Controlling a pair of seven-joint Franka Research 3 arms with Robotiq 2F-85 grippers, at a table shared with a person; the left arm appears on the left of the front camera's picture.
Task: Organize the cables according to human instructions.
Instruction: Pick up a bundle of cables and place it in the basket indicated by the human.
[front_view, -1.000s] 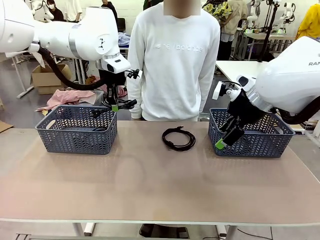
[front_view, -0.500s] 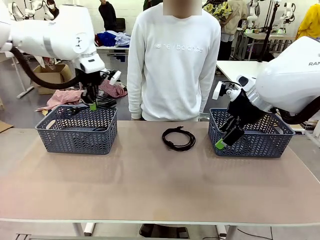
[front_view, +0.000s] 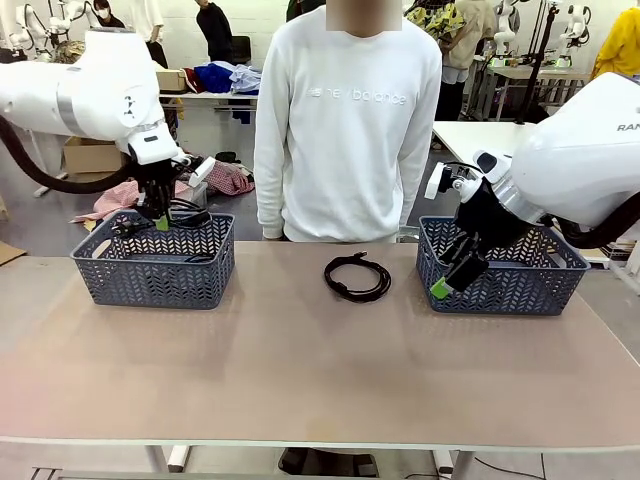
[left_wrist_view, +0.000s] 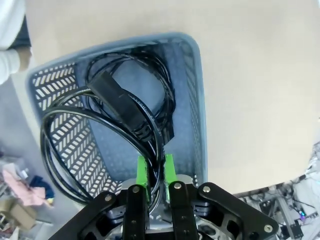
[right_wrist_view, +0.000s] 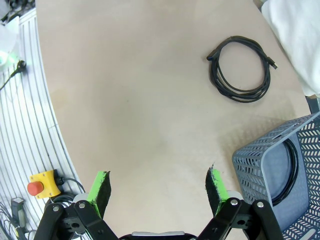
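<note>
Left jaws gripped a coiled cable (left_wrist_view: 117, 97) over the left basket (front_view: 150, 270), right jaws gaped empty; lowering it inside before release seemed wise.

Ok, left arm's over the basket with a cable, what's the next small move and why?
Probably lower the left gripper slightly before releasing. It is shut on a coiled cable hanging over the left basket, with the loop close to one wall, so dropping from lower should land it inside.
</note>
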